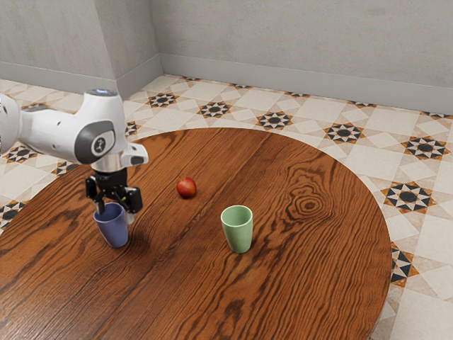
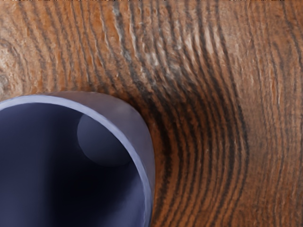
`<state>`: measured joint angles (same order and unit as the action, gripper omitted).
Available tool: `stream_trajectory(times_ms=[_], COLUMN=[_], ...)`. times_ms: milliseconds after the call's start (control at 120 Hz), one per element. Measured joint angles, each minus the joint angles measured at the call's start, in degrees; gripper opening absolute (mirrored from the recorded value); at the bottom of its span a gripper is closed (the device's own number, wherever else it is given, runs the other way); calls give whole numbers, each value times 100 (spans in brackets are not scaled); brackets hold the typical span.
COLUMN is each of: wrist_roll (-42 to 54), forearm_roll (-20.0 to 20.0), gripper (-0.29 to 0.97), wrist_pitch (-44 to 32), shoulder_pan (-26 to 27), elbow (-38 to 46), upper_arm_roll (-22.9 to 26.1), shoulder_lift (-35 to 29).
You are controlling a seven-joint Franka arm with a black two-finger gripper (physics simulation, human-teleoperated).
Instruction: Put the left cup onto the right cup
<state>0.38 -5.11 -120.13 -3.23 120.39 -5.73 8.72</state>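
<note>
Purple cup (image 1: 112, 228) sits under gripper (image 1: 115, 207), perhaps touching.

The exterior camera stands high beside the arm and looks down at a slant across the round dark-brown wooden table (image 1: 283, 283). It sits far enough back to take in most of the tabletop, the patterned tile floor (image 1: 340, 120) and the grey wall (image 1: 283, 35) along the frame's upper edge. The white robot arm (image 1: 64, 134) enters at the frame's left, its black gripper (image 1: 119, 209) over the blue-violet plastic cup (image 1: 113, 230) at left middle. The wrist camera looks straight down from very close, into that cup's (image 2: 71, 179) open mouth and onto the wood grain (image 2: 227, 118) beside it. Both views share this cup and the tabletop around it.
</note>
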Motion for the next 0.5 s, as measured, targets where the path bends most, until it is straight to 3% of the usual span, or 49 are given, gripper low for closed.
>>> stream_trajectory(times_ms=[392, 500], wrist_roll=[-65, -67], forearm_roll=[32, -27], gripper=[67, 42], wrist_pitch=[-670, -754], shoulder_pan=[-1, -9], elbow=[-14, -50], upper_arm_roll=[7, 2], shoulder_lift=[458, 449])
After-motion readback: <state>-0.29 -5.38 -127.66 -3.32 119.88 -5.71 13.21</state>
